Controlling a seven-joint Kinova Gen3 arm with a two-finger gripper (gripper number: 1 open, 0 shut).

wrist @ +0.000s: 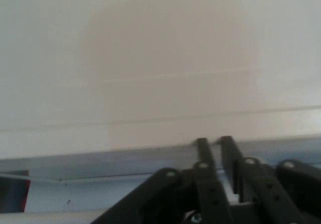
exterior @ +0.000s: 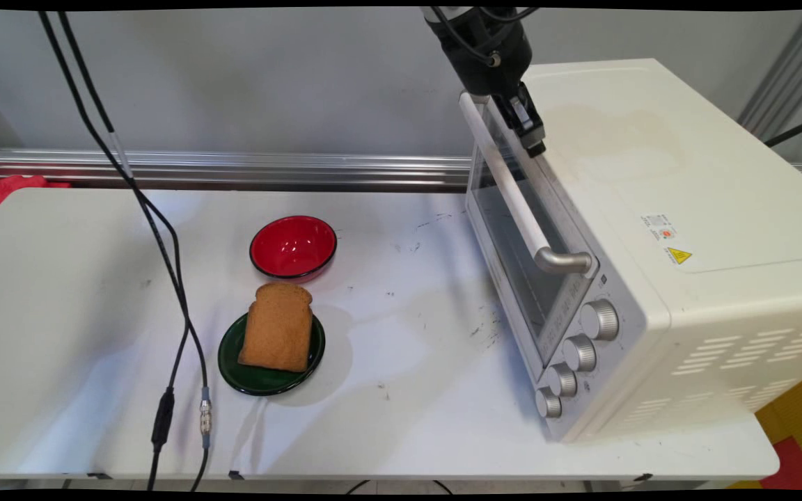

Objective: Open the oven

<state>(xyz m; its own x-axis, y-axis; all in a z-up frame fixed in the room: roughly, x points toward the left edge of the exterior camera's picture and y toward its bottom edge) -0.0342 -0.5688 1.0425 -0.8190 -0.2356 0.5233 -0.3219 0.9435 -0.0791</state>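
My gripper (exterior: 532, 139) reaches down from the top edge onto the front top edge of the white toaster oven (exterior: 651, 209), just behind the far end of its white door handle (exterior: 512, 188). The oven door looks closed. In the hand view the gripper (wrist: 215, 141) has its two fingers close together, shut, with nothing seen between them, and the oven's pale top (wrist: 165, 58) fills the picture beyond. A slice of brown toast (exterior: 277, 325) lies on a dark green plate (exterior: 262, 379) at mid table, far to the left of the gripper.
A red bowl (exterior: 293, 247) stands just behind the plate. Several silver knobs (exterior: 580, 353) run down the oven's front right side. Black cables (exterior: 178, 299) hang across the table's left part. A metal rail (exterior: 234, 170) runs along the wall.
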